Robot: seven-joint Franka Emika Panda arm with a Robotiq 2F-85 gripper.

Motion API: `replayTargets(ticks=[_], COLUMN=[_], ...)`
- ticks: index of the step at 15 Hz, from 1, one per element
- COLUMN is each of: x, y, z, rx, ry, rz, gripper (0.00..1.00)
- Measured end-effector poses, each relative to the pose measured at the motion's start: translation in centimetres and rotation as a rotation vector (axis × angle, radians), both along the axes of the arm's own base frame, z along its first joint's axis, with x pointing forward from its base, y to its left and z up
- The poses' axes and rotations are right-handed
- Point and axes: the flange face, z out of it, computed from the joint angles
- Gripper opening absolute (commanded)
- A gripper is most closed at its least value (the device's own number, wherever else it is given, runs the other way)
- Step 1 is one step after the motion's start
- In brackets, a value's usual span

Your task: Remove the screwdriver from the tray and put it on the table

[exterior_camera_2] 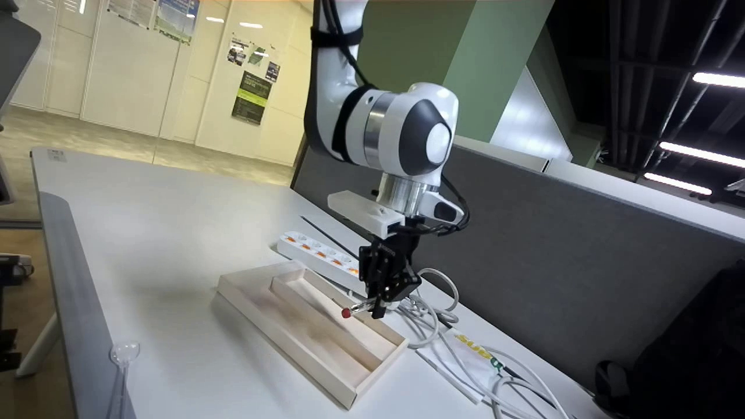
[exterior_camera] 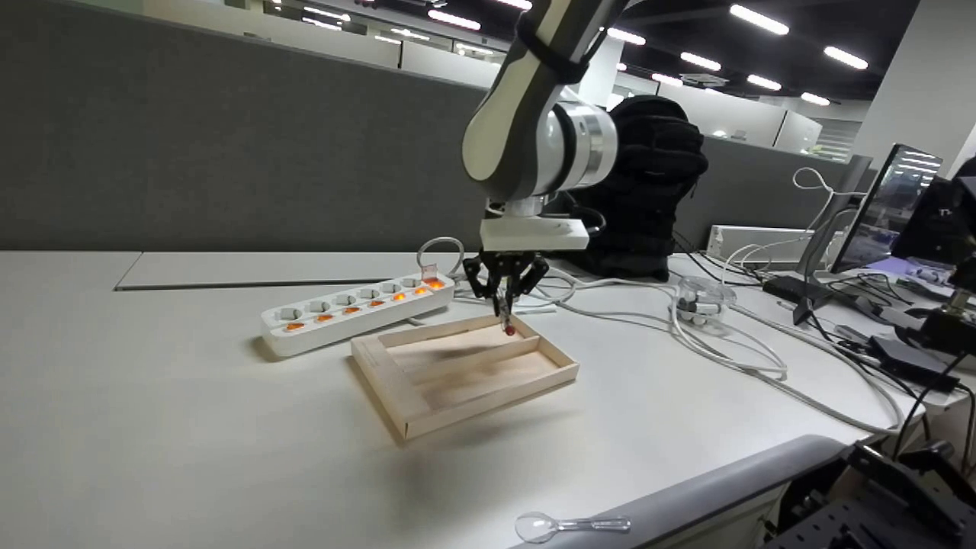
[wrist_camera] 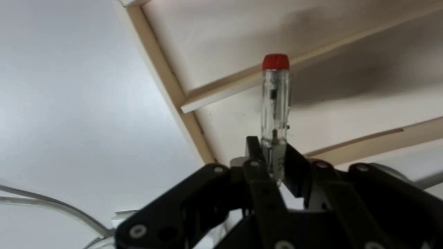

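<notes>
- Slim, stick-shaped, clear-plastic screwdriver (wrist_camera: 275,110): grasped by the black two-finger end effector (wrist_camera: 272,148), which is clenched around one end of it.
- Location: over the shallow, rectangular, light-wood tray (exterior_camera: 389,385), on the half nearer the long white plastic power strip (exterior_camera: 343,329), close to the tray's straight narrow end wall (wrist_camera: 168,74).
- Key relation: screwdriver juts from the end effector toward the side with the clear plastic spoon (exterior_camera: 587,524). Long axis slants across the straight wooden divider (wrist_camera: 221,90) in the wrist view, nearer the end wall's line than the divider's. In an exterior view the round red cap (exterior_camera_2: 346,313) at the free end hangs a touch lower than the grip.
- Height: reads as raised off the tray, though the gap is hard to judge. Shaft hidden at the grip.
- Step (my call): lift-out, roughly mid-task; tool not yet on the flat white-grey surface (exterior_camera: 191,427).
- Next, probably: sideways over the end wall, since surface shows right beyond it, then lower and let go.
- Risk: low cap could clip the wood if carried without more height; thin round body may roll once freed.
</notes>
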Motion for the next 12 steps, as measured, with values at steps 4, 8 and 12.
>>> replayTargets(ticks=[4, 8, 12], x=[-2.9, -5.3, -6.4], y=[-5.5, -11.1, -15.1], z=[1.9, 1.7, 0.9], rx=[0.025, 0.056, 0.097], ry=[-0.025, -0.028, -0.032], rz=[-0.138, -0.274, -0.342], gripper=[0.07, 0.07, 0.07])
